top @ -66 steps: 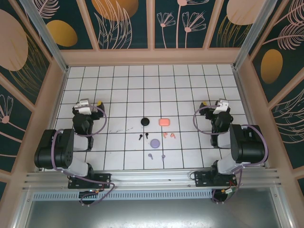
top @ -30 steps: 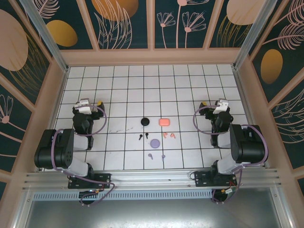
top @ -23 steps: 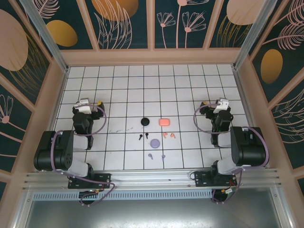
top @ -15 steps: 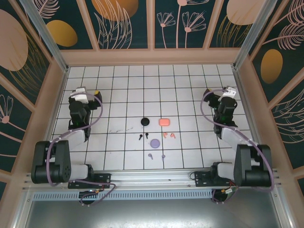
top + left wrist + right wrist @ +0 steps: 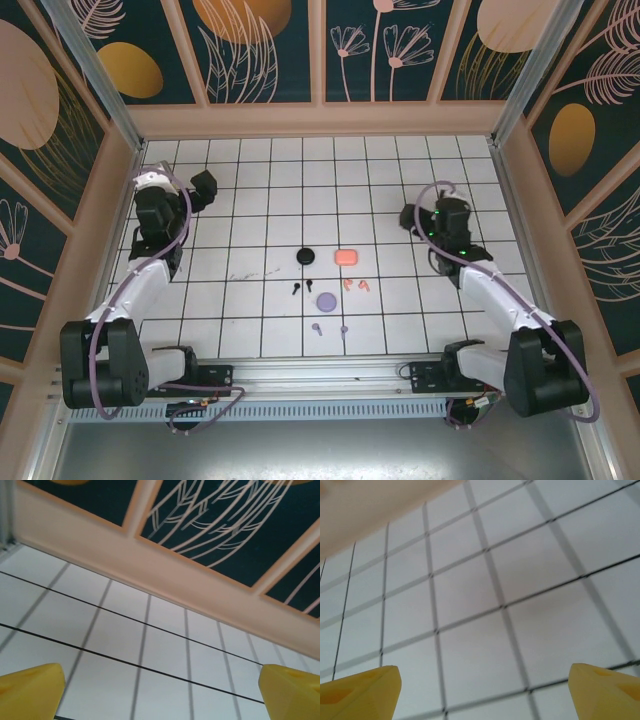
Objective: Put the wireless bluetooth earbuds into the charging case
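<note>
White tiles ruled with black lines cover the worktop, seen from above. Near its middle lie the earbuds in three pairs, all loose on the tiles. The black pair sits left of the pink pair, and the lilac pair lies nearer the arm bases. A round black case rests just beyond the black pair, and a pink case just beyond the pink pair. A round lilac case sits between the lilac pair and the other two pairs. No earbud is in any case. The cases are too small to tell whether their lids are up.

The left hand hangs over the far left of the worktop, well apart from the earbuds. The right hand is over the right side, apart from the pink case, with nothing in it.

From the left wrist, the left hand has its yellow fingertips spread wide to the frame's edges. Bare tiles and the wooden back wall lie between them.

From the right wrist, the right hand also has its yellow fingertips wide apart, holding nothing, with bare tiles beneath.
</note>
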You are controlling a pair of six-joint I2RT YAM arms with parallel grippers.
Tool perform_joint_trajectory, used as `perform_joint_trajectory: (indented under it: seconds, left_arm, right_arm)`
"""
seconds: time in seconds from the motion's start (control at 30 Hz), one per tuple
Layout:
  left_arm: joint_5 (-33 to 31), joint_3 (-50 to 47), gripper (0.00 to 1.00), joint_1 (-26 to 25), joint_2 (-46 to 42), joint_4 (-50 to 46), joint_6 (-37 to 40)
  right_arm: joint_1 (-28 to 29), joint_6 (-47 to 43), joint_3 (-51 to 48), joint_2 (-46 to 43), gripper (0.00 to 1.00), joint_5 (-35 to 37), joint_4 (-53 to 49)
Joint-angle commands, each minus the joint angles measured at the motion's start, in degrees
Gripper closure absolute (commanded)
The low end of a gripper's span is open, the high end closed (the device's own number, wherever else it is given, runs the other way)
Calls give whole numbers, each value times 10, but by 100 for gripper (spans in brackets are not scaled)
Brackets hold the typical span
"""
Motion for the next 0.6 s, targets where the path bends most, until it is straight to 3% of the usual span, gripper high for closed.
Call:
perform_joint_trajectory:
  seconds: [0.0, 0.3, 0.57]
  left_arm:
    - [54, -5, 1, -9, -12, -60, -89]
    - [29, -31, 1, -61, -39, -115, -120]
    - [29, -48, 1, -72, -32, -123, -141]
  right_arm:
    - [75, 42, 31, -12, 16, 15, -125]
    - [287, 192, 77, 27, 25, 49, -246]
    - [422, 265, 162, 152, 27, 88, -290]
